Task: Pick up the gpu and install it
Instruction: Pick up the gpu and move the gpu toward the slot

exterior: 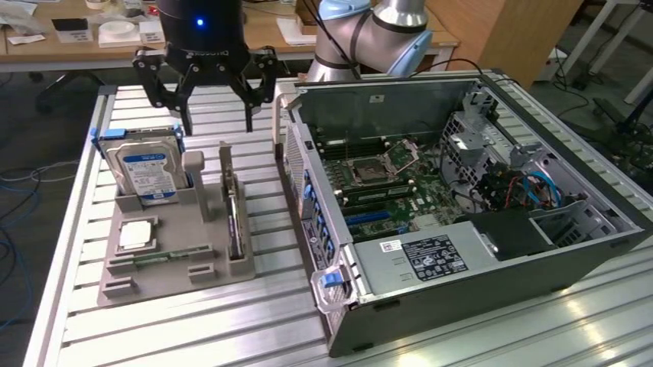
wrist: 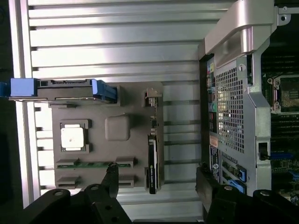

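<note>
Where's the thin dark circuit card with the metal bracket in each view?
Exterior view: the gpu card stands on edge in the grey holder's slot nearest the computer case.
Wrist view: seen edge-on, on the holder's side facing the case.
Shared landmark: silver hard drive in blue rails.

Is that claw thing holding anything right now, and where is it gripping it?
Nothing. The gripper has its fingers open and empty above the tray; the gpu stands in its slot.
</note>
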You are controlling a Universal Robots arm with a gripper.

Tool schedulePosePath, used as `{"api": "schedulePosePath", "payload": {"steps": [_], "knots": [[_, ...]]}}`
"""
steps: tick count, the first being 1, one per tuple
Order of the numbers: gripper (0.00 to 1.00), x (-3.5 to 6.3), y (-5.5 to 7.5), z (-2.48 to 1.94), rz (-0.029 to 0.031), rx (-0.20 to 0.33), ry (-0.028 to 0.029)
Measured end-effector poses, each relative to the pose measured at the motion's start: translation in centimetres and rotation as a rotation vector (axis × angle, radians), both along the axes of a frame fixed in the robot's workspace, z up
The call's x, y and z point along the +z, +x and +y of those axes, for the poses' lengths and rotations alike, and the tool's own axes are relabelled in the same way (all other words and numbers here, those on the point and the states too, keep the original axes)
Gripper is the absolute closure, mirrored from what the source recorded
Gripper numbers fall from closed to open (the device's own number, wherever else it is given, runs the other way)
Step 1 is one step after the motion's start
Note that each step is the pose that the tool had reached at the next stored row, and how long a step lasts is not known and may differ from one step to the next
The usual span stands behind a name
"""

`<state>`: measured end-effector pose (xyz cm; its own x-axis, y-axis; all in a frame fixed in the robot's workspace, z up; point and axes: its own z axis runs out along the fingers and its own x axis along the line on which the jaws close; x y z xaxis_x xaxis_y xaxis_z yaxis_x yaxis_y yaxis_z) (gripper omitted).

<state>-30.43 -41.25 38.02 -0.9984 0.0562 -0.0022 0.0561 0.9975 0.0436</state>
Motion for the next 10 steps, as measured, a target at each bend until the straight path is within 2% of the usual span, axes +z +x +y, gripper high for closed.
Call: {"api": "schedulePosePath", "payload": {"steps": [5,10], "knots": [[0.24,-0.57,0.0,-0.09,0.0001,0.029,-0.0001],[0.24,-1.15,0.0,-0.09,0.0011,0.034,-0.0001]]}}
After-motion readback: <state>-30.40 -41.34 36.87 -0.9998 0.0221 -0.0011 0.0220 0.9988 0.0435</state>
